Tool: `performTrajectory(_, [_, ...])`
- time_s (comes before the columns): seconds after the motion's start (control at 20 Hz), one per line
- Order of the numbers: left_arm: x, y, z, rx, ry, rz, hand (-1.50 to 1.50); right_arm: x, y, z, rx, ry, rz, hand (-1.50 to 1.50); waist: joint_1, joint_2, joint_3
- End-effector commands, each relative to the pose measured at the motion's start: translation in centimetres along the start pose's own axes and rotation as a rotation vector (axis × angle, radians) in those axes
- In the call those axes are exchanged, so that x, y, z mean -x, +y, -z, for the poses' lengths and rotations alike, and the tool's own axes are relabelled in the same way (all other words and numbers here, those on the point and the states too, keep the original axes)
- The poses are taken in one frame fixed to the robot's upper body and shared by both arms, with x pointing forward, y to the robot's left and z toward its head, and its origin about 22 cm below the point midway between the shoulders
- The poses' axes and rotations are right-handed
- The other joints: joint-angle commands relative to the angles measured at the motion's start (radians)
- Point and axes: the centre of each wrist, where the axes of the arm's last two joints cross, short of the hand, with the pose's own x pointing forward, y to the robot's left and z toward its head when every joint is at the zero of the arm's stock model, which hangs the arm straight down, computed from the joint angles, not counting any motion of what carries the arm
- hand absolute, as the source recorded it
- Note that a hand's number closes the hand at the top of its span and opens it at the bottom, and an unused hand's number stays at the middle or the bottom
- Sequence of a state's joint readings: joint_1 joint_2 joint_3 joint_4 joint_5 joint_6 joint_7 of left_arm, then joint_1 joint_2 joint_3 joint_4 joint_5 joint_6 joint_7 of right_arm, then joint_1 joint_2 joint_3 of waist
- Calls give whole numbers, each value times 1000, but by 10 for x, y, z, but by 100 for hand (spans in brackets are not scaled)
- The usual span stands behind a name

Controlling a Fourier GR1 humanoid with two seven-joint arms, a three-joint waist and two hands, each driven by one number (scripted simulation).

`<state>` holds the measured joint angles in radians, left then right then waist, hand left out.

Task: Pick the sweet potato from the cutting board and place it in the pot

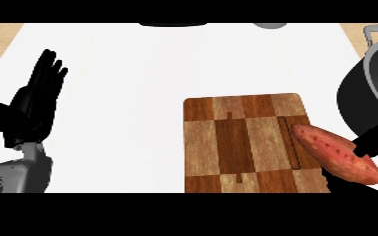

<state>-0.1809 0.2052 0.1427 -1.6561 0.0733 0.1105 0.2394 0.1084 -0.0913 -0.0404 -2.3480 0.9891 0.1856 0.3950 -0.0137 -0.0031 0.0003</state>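
Sweet potato at cutting board rt edge; left hand fingers spread; right hand fingers holding the sweet potato.

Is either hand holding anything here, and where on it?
Yes: the right hand holds the sweet potato's right side, grip cut off. The left hand is open, holding nothing.

Glossy black left hand with slender fingers; smooth grey forearm

reddish sweet potato, cutting board's right edge
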Motion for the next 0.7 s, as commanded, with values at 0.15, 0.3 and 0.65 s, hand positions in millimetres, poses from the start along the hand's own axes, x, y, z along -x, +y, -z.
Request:
performTrajectory(0.15, [-2,2,5,-7,-8,-6,0,23,-48,21,69,-7,171,150,-3,1,0])
performTrajectory(0.3, [11,-9,-4,-7,13,2,0,52,-55,47,55,49,230,150,3,1,0])
performTrajectory(0.65, [-10,-11,21,19,-19,0,0,111,-57,102,139,88,145,150,14,6,0])
